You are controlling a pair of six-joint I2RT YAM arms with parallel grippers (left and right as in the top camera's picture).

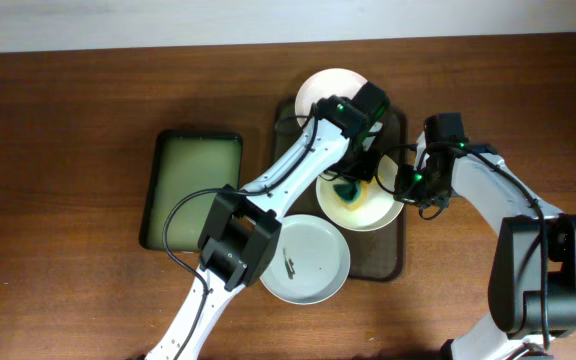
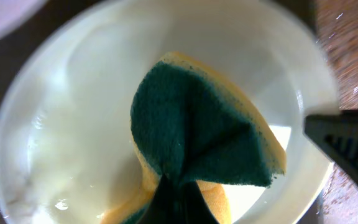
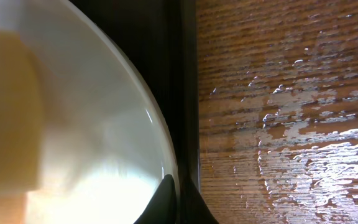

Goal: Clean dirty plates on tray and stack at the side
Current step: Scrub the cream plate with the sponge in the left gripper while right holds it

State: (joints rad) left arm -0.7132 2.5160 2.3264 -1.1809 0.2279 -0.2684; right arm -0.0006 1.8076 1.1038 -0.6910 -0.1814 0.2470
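Observation:
The dark brown tray holds three white plates. The middle plate is under both grippers. My left gripper is shut on a green and yellow sponge and presses it onto this plate. My right gripper is shut on the plate's right rim, one finger inside and one outside. A second plate sits at the tray's far end, partly hidden by the left arm. A third plate with small dark smears overlaps the tray's front left edge.
A smaller black-rimmed pale-green tray lies left of the brown tray. Bare wooden table lies right of the tray's rim. The right gripper's finger shows in the left wrist view.

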